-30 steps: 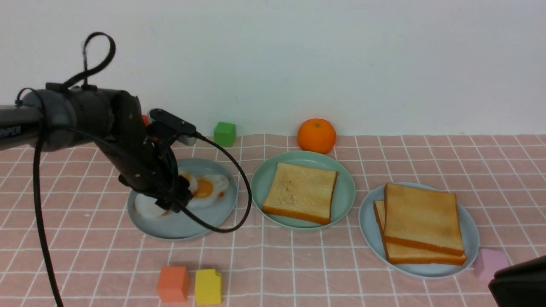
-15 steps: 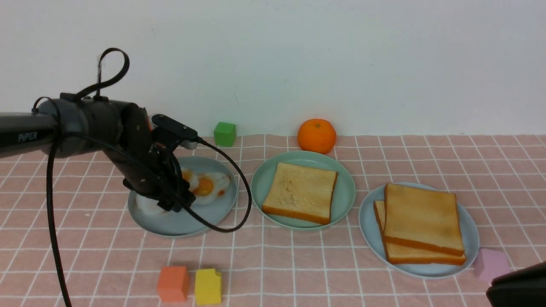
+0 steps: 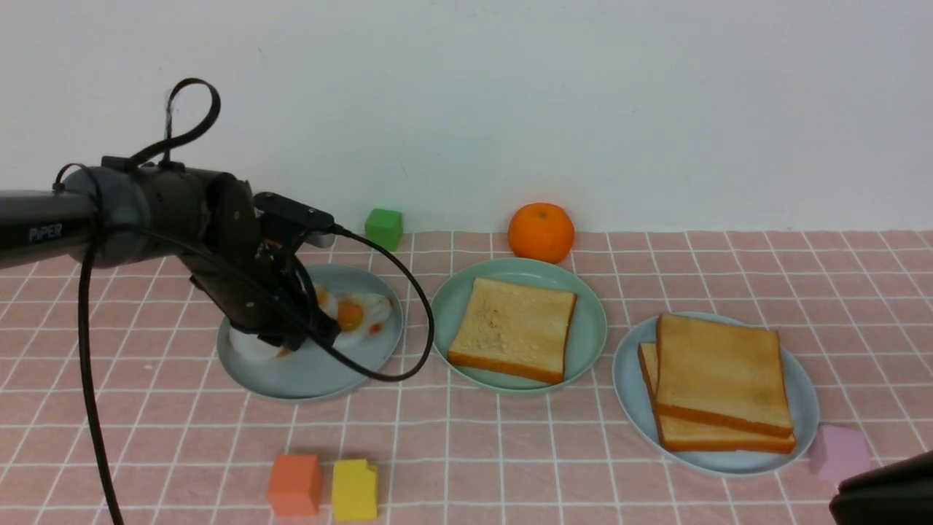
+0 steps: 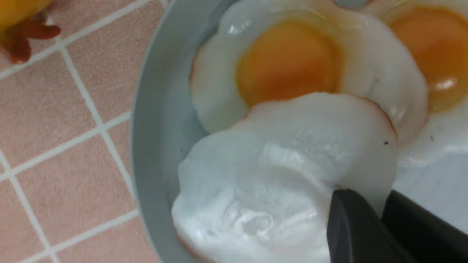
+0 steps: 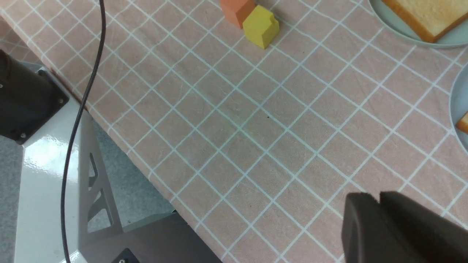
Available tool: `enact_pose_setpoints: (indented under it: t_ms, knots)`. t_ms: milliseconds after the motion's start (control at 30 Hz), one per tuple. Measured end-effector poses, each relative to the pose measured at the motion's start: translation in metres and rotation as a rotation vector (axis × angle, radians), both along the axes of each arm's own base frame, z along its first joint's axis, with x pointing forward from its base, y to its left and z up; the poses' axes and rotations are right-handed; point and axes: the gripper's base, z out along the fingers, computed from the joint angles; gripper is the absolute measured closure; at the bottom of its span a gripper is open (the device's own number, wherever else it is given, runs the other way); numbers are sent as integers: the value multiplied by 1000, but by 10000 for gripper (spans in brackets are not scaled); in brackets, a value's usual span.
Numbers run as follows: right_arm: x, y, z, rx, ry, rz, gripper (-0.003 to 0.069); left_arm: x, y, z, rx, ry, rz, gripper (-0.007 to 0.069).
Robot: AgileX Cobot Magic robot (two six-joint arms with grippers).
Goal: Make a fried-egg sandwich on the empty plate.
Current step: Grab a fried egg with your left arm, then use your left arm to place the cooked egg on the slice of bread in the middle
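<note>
One pink checked cloth (image 3: 510, 445) covers the table. The left arm (image 3: 146, 211) reaches in over the left grey-blue plate (image 3: 313, 375); its wrist sits a little lower and farther back than a second ago, and that plate has slid slightly towards the wall.

- Teal plate (image 3: 587, 343): centre, just in front of the orange (image 3: 541, 232). It holds one toast slice (image 3: 514, 328) lying flat, with no egg on it. Unmoved.
- Right grey-blue plate (image 3: 802, 408): two stacked toasts (image 3: 721, 375), the upper one offset to the right. Unmoved.
- Left plate: three eggs overlapping. The fried egg (image 4: 278, 175) nearest the arm lies partly over a second egg (image 4: 289, 62); a third egg (image 4: 438, 54) lies beside that one.
- Left gripper (image 4: 382, 199): fingers drawn close, seemingly pinching the white rim of the fried egg. The contact is at the edge of the wrist view, so it is hard to confirm. The egg is still on its plate.
- Right gripper (image 5: 379, 197): fingers together, nothing between them, high at the near right corner beside the pink block (image 3: 838, 452).
- Small items: a green cube (image 3: 384, 228) by the wall, and an orange block (image 3: 294, 485) beside a yellow block (image 3: 355, 488) at the near edge. None has shifted.
</note>
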Motion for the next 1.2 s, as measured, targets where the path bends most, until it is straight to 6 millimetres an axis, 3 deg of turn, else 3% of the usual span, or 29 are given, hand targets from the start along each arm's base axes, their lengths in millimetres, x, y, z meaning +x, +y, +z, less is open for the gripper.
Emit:
enact_pose_setpoints:
  t_ms: [233, 567, 833, 967, 1067, 1100, 1200]
  knots:
    - [0, 0, 0, 0, -1, 1, 563, -12, 2, 40, -26, -46, 6, 571]
    - [2, -2, 0, -21, -19, -9, 563, -31, -5, 81, -154, -64, -5, 571]
    - [12, -13, -2, -70, -41, -193, 563, -55, -35, 127, -546, -33, -160, 571]
    - [10, -22, 2, -65, -76, -257, 563, -58, -65, 149, -745, 16, -300, 571]
    - [5, -27, 5, -43, -87, -263, 563, -55, -83, 146, -748, 42, -343, 571]
    - [0, -31, 7, -19, -94, -263, 563, -51, -100, 139, -722, 69, -375, 571]
    - [-5, -34, 9, 4, -97, -261, 563, -44, -116, 125, -684, 109, -392, 571]
